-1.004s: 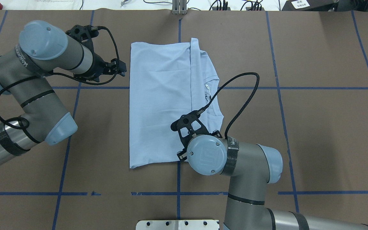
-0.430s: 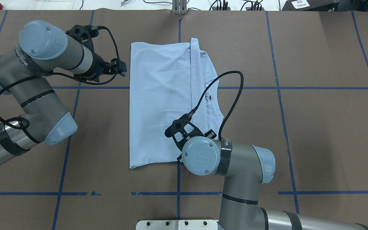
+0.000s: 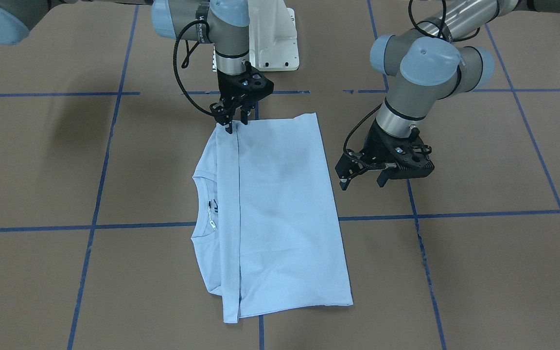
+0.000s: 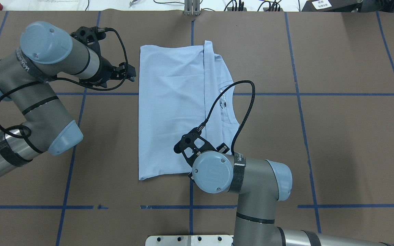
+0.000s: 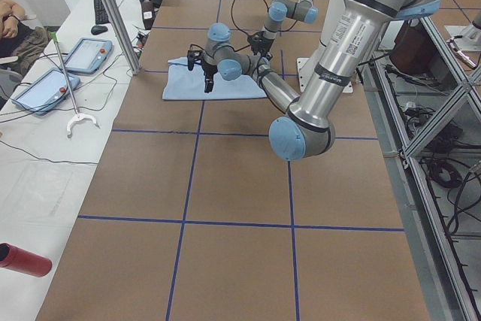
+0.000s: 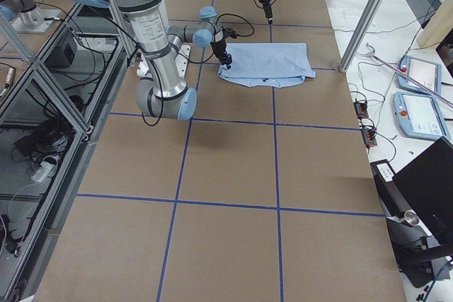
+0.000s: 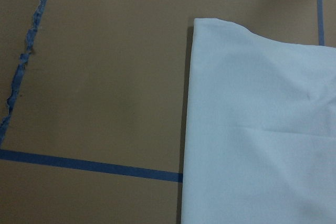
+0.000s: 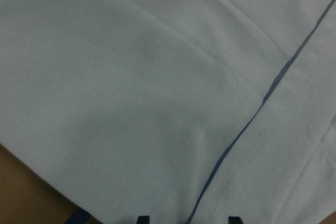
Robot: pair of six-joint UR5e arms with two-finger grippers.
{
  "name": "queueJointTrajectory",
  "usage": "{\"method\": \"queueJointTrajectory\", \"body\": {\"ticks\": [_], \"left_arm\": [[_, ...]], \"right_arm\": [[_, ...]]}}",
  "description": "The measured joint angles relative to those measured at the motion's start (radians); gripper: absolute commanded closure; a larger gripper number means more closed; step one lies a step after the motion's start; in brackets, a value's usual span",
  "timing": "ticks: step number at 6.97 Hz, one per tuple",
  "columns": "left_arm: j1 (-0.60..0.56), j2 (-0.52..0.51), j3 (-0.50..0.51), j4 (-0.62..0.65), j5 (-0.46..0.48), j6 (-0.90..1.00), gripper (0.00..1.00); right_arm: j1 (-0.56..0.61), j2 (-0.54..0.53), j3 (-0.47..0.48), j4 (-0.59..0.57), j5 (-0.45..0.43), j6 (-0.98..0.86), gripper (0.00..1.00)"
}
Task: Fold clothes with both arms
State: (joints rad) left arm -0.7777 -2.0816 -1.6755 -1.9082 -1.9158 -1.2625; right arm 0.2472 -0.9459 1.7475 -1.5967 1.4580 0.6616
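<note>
Shirt [image 4: 173,112]: folded, flat at centre of table [image 4: 337,136].
Right gripper [image 3: 235,124]: jaws apart, tips at shirt's robot-side edge, straddling the fold line.
Left gripper [image 3: 361,183]: jaws wide, empty, just beside shirt's side edge.

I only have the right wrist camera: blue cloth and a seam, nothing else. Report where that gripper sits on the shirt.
Observer: The right gripper is at the T-shirt's edge nearest the robot's base. It is open and straddles the folded-over flap's hem.
Operator: Now give me the left gripper.
Observer: The left gripper is open. It hangs over bare table beside the shirt's folded side, clear of the cloth.
Operator: Tell me which side the collar is on.
Observer: The collar lies on the right arm's side, partly covered by the flap.
</note>
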Motion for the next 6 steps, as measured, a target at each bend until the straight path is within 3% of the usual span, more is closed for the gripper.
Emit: {"method": "queueJointTrajectory", "body": {"ticks": [1, 3, 5, 6], "left_arm": [[0.000, 0.000, 0.000, 0.000, 0.000, 0.000, 0.00], [0.000, 0.000, -0.001, 0.000, 0.000, 0.000, 0.00], [0.000, -0.001, -0.001, 0.000, 0.000, 0.000, 0.00], [0.000, -0.001, 0.000, 0.000, 0.000, -0.001, 0.00]], "right_arm": [[-0.005, -0.003, 0.000, -0.001, 0.000, 0.000, 0.71], [-0.001, -0.008, 0.000, -0.003, -0.001, -0.003, 0.71], [0.006, -0.011, 0.000, -0.005, -0.001, -0.007, 0.98], [0.007, -0.013, 0.000, -0.006, 0.000, -0.008, 1.00]]}}
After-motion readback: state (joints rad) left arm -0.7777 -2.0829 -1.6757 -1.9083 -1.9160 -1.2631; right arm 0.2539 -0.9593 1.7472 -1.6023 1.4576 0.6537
